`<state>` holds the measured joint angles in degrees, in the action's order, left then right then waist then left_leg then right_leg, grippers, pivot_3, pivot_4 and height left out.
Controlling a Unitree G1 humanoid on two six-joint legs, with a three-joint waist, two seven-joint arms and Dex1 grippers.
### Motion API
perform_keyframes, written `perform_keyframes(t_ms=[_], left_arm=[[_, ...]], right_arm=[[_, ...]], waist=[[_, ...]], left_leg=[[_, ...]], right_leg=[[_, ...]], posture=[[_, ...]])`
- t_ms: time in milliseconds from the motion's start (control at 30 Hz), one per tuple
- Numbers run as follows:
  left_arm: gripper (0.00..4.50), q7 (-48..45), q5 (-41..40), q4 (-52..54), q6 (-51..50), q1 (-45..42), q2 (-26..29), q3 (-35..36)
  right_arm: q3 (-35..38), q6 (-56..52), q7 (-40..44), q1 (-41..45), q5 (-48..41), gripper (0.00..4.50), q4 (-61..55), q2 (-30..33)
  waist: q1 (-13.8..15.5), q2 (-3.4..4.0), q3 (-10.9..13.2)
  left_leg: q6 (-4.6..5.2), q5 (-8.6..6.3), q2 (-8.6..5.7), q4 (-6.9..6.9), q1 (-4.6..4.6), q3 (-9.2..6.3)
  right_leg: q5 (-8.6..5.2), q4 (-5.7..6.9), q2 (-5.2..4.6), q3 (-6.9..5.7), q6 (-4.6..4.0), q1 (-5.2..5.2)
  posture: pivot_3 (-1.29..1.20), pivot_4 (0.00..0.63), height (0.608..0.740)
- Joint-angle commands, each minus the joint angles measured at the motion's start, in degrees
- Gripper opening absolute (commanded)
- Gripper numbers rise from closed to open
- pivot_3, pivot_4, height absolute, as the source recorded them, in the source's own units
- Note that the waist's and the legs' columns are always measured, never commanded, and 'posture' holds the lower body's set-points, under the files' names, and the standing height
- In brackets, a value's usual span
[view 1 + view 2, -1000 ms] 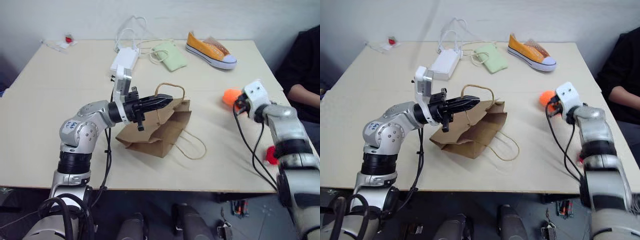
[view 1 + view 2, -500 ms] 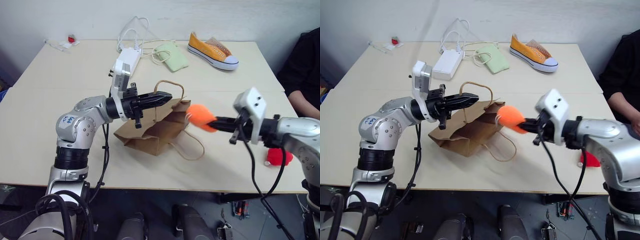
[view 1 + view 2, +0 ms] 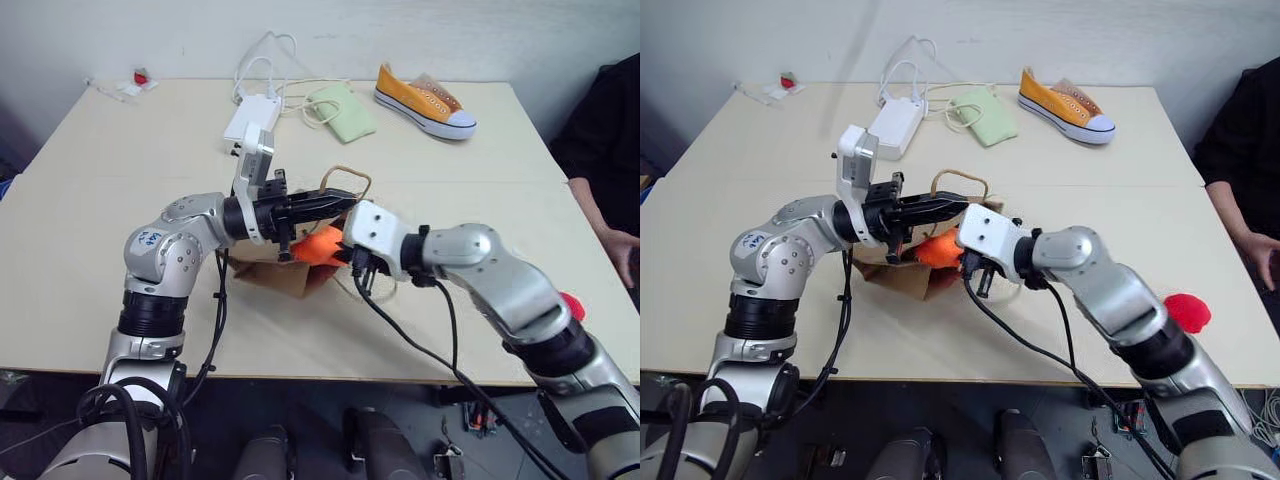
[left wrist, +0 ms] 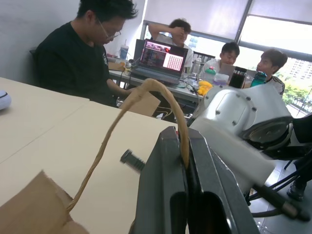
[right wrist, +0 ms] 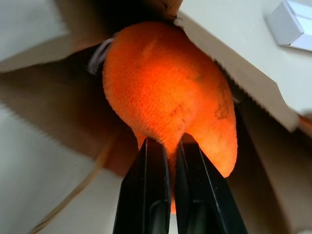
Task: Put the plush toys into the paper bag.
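- Bag mouth: blocked by the orange toy and both grippers, left and right.
- Red toy: open table around it.

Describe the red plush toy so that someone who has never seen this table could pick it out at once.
Start at the beige table and go to its near edge on the robot's right, past the brown paper bag in the middle. There, beside the right arm, lies the red plush toy, small and rounded. It lies alone on the bare tabletop, whereas the orange plush toy is pinched in the right tool at the bag's mouth.
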<state>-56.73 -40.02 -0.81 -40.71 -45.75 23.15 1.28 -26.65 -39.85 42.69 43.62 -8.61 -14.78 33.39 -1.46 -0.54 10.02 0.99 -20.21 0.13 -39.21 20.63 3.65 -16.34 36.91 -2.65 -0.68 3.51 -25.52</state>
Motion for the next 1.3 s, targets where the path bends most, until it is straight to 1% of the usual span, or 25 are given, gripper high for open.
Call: perform_keyframes(t_ms=[33,133,233,300,367,433,467,533,633,700,767,867,933,1033,1167,1300], left_arm=[[0.0,0.16,-0.62,1.6,0.56,-0.03,-0.65,0.28],[0.0,0.64,-0.61,1.9,0.58,0.59,-0.88,0.61],[0.0,0.97,-0.73,2.21,0.6,1.22,-0.87,0.86],[0.0,1.25,-0.65,2.11,0.73,1.48,-0.87,1.06],[0.0,1.51,-0.42,1.56,0.99,1.55,-0.82,1.3],[0.0,1.79,-0.38,1.15,1.14,1.68,-0.65,1.64],[0.0,1.95,-0.41,1.05,1.15,1.75,-0.55,1.8],[0.0,2.29,-0.7,0.93,0.99,1.79,-0.32,2.32],[0.0,2.34,-1.6,1.48,0.27,2.0,0.27,3.09],[0.0,2.19,-1.83,2.3,0.04,2.19,0.61,3.19],[0.0,2.21,-2.35,3.22,-0.39,2.28,0.89,3.61],[0.0,2.93,-3.65,3.72,-1.18,2.06,0.85,4.9],[0.0,3.46,-4.44,3.47,-1.56,1.86,0.85,5.8],[0.0,4.07,-5.25,3.21,-2.08,1.53,0.91,6.63],[0.0,5.01,-4.86,2.55,-1.76,1.42,1.05,7.19],[0.0,5.25,-4.91,3.16,-1.9,2.09,1.0,7.17]], right_arm=[[0.21,5.26,-1.64,2.03,3.36,0.27,5.45,-3.88],[1.14,7.44,-1.65,2.14,4.89,1.21,8.0,-5.81],[5.67,5.2,-2.05,1.37,1.48,2.23,8.67,-9.03],[11.19,1.07,-1.91,-0.05,-3.99,2.88,6.6,-11.29],[17.28,-4.37,-1.49,-2.16,-10.32,3.62,2.02,-12.16],[23.05,-10.02,-1.89,-4.87,-15.08,4.3,-3.93,-10.55],[25.8,-12.92,-2.25,-6.18,-17.24,4.49,-6.84,-9.45],[33.54,-20.14,-2.06,-10.02,-23.39,4.49,-14.35,-5.4],[47.57,-29.77,-1.99,-18.23,-30.07,4.49,-24.64,3.11],[56.04,-33.96,-2.82,-25.26,-29.83,4.49,-28.33,8.53],[62.26,-36.26,-3.84,-33.45,-27.3,4.49,-30.53,12.96],[69.83,-36.9,-5.62,-43.98,-23.92,4.49,-31.03,14.36],[72.55,-34.49,-7.69,-49.08,-20.99,4.49,-30.36,13.06],[73.74,-32.15,-11.03,-51.96,-18.36,4.49,-28.43,10.56],[70.98,-26.82,-14.36,-54.44,-14.66,4.49,-22.73,7.4],[68.65,-23.43,-16.13,-52.88,-13.92,4.49,-16.06,4.45]], waist=[[-0.03,0.0,0.0],[-0.09,0.0,0.0],[-0.12,0.0,0.0],[-0.14,0.0,0.0],[-0.11,0.0,0.0],[0.01,0.0,0.0],[0.09,0.0,0.0],[0.64,0.0,0.0],[1.46,0.0,0.0],[1.81,0.0,-0.01],[2.0,-0.01,-0.01],[2.04,-0.03,-0.02],[1.8,-0.04,-0.02],[1.45,-0.05,-0.02],[1.47,-0.1,-0.02],[1.41,-0.09,-0.02]], left_leg=[[0.0,0.0,0.0,0.0,0.0,0.0],[0.0,0.0,0.01,0.0,0.01,-0.01],[0.0,0.0,0.02,0.0,0.01,-0.04],[0.0,0.0,0.02,0.0,0.02,-0.05],[-0.01,0.0,0.04,0.01,0.03,-0.07],[0.0,0.0,0.02,0.01,0.07,-0.1],[0.0,0.0,0.02,0.0,0.1,-0.14],[0.02,-0.01,0.0,-0.02,0.23,-0.29],[0.06,-0.03,-0.02,-0.02,0.44,-0.47],[0.06,-0.03,-0.03,0.0,0.51,-0.55],[0.08,-0.04,-0.03,0.04,0.52,-0.57],[0.09,-0.05,-0.04,0.04,0.43,-0.53],[0.08,-0.02,-0.06,0.03,0.37,-0.49],[0.02,0.05,-0.1,0.03,0.23,-0.41],[0.01,0.08,-0.13,0.04,0.02,-0.27],[0.01,0.08,-0.13,0.05,-0.05,-0.15]], right_leg=[[0.0,0.0,0.0,-0.01,0.0,0.0],[0.0,0.01,0.0,-0.02,0.0,-0.01],[0.0,0.02,0.0,-0.03,0.0,-0.01],[0.0,0.04,0.0,-0.04,0.0,-0.03],[0.0,0.05,-0.01,-0.06,0.0,-0.03],[0.0,0.03,-0.05,-0.08,0.0,-0.04],[0.0,0.02,-0.06,-0.11,0.0,-0.04],[0.0,-0.06,-0.13,-0.25,0.0,-0.04],[0.0,-0.24,-0.16,-0.4,0.0,-0.08],[0.0,-0.33,-0.16,-0.43,0.0,-0.08],[0.0,-0.42,-0.15,-0.47,0.01,-0.04],[0.01,-0.39,-0.12,-0.4,0.01,0.02],[0.01,-0.32,-0.1,-0.36,0.02,0.04],[0.01,-0.34,-0.09,-0.25,0.02,0.05],[0.01,-0.22,-0.08,-0.09,0.02,0.11],[0.01,-0.18,-0.05,0.01,0.02,0.13]], posture=[[0.0,0.15,0.74],[0.0,0.15,0.74],[0.0,0.15,0.74],[0.0,0.15,0.74],[0.0,0.15,0.74],[0.0,0.15,0.74],[0.0,0.15,0.74],[0.0,0.15,0.74],[0.0,0.15,0.74],[0.0,0.15,0.74],[0.0,0.15,0.74],[0.0,0.15,0.74],[0.0,0.15,0.74],[0.0,0.15,0.74],[0.0,0.15,0.74],[0.0,0.15,0.74]])
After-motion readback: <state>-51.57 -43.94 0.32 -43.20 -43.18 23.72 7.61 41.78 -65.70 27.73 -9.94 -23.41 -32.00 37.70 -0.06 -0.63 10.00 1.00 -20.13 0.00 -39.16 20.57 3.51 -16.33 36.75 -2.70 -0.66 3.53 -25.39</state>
